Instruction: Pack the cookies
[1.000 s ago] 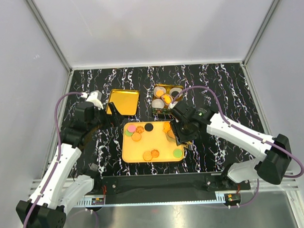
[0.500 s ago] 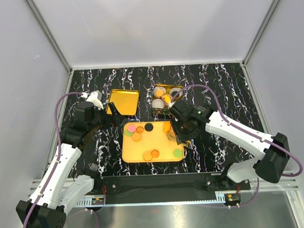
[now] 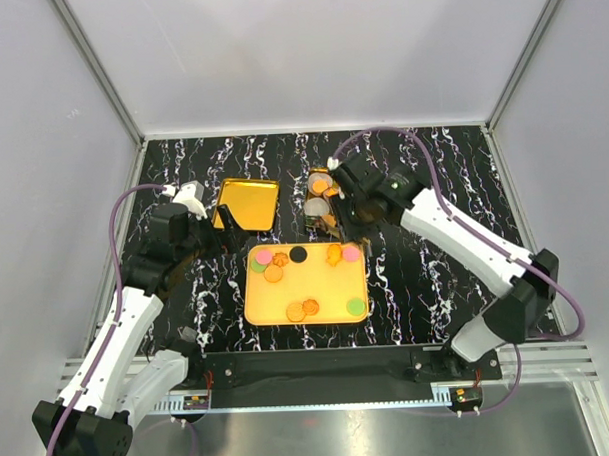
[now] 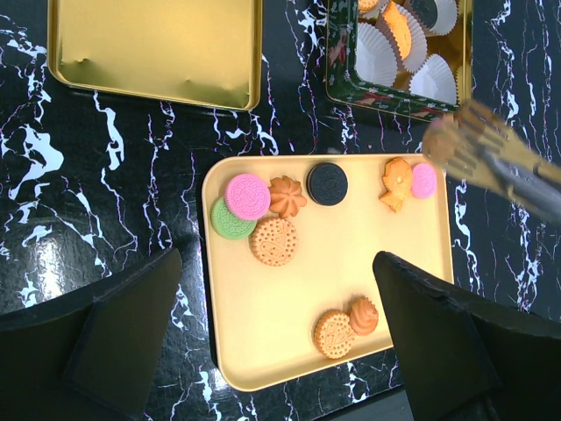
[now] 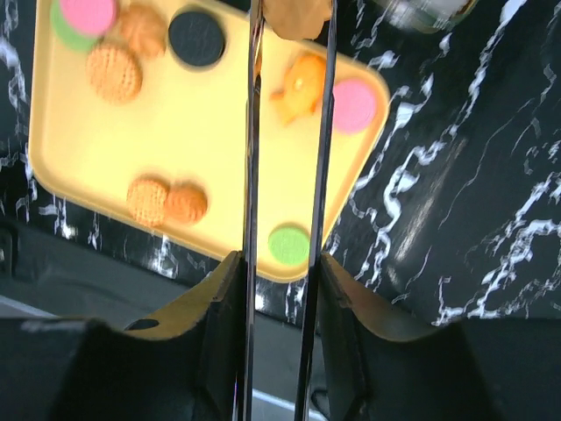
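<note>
Several cookies lie on the yellow tray (image 3: 317,286): a pink one on a green one (image 3: 260,258), a black one (image 3: 298,254), orange ones (image 3: 302,309), a pink one (image 3: 351,253) and a green one (image 3: 356,306). My right gripper (image 3: 332,209) hovers at the near edge of the tin of white paper cups (image 3: 316,203). Its long thin metal fingers (image 5: 252,175) are shut on a tan cookie (image 5: 296,16). My left gripper (image 4: 280,324) is open and empty, just off the tray's back-left corner. The left wrist view shows the held cookie (image 4: 441,140).
A gold lid (image 3: 249,204) lies upside down left of the tin, behind the tray. The tin (image 4: 399,61) holds several paper cups, some with orange cookies in them. The table is black marble-patterned, walled by grey panels.
My right gripper has lifted off the tray's right side and moved back toward the tin with a cookie. A pink cookie on the tray is now uncovered. The left arm has not moved.
</note>
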Robot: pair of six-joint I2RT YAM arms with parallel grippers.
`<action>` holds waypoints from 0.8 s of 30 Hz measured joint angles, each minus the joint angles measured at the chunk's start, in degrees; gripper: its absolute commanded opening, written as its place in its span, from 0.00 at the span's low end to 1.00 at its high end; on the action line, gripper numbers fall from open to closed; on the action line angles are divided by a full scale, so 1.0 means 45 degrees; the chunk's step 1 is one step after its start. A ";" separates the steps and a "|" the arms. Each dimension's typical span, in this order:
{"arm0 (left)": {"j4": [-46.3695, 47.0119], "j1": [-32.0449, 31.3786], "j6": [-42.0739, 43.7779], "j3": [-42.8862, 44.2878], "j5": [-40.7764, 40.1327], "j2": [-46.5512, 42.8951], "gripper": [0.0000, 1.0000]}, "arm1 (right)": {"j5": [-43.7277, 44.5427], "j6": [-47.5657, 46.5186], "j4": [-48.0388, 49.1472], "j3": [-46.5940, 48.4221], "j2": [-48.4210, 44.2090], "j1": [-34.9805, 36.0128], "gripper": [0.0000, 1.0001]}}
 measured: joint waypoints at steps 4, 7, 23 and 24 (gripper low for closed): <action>0.0000 0.0000 0.0000 0.0000 0.0000 0.0000 0.99 | -0.0019 -0.0437 0.0544 0.0884 0.1156 -0.0967 0.41; 0.0005 0.0005 0.0000 0.0000 0.0000 0.0000 0.99 | -0.0087 -0.0690 0.0937 0.1486 0.2152 -0.1316 0.41; 0.0000 0.0005 0.0000 0.0000 0.0000 0.0000 0.99 | -0.0325 -0.1175 0.1593 0.2521 0.4197 -0.1511 0.44; 0.0000 0.0005 0.0005 0.0000 -0.0005 0.0000 0.99 | -0.0316 -0.1180 0.1593 0.2521 0.4197 -0.1515 0.44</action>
